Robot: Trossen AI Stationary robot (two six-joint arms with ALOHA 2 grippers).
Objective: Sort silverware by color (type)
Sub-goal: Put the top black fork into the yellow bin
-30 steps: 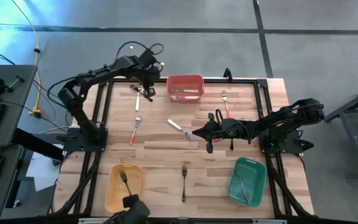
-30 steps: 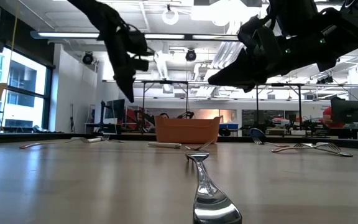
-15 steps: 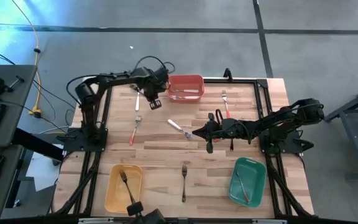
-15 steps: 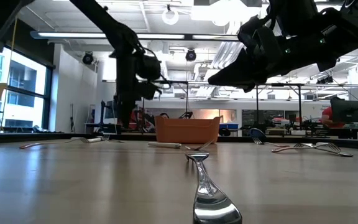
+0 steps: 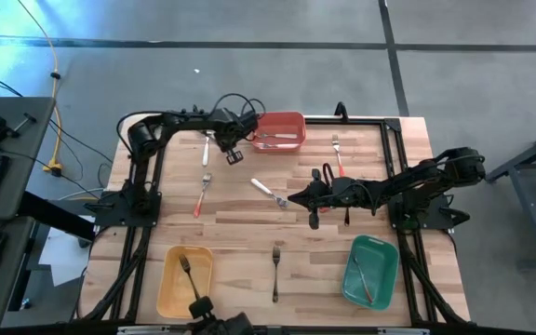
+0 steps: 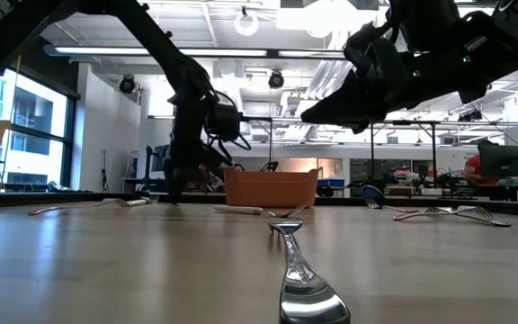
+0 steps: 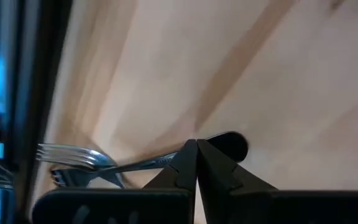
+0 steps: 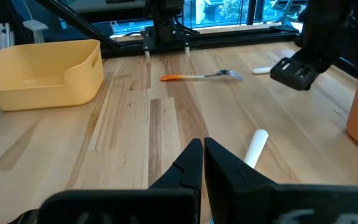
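Observation:
My left gripper (image 5: 233,154) is down at the table near the far edge, just left of the red bin (image 5: 277,130). In the left wrist view it (image 7: 196,148) is shut at a black-handled fork (image 7: 73,154) that lies over another metal piece. A white-handled piece (image 5: 207,145) lies beside it. My right gripper (image 5: 310,200) hovers shut over the table's middle. Just ahead of it (image 8: 202,148) a white-handled piece (image 8: 255,148) lies flat. A red-handled fork (image 8: 201,76) lies beyond that. My left gripper comes from above, pointing down, and is shut across the black-handled fork's handle (image 7: 229,144), close to the metal neck. The fingertips (image 7: 188,155) cover the spot itself. The fork lies flat on the wood, its tines sticking out to one side.
The yellow bin (image 5: 184,279) at the near left holds a black fork. The green bin (image 5: 370,270) at the near right holds a piece too. A black-handled fork (image 5: 275,268) lies between them. Red-handled pieces (image 5: 338,154) lie right of the red bin. A black frame rail rims the table.
My left gripper has moved toward the red bin and slightly nearer, and has come down from well above the table to the wood at the black-handled fork. The left arm has folded in over the far edge. The cutlery lies as before.

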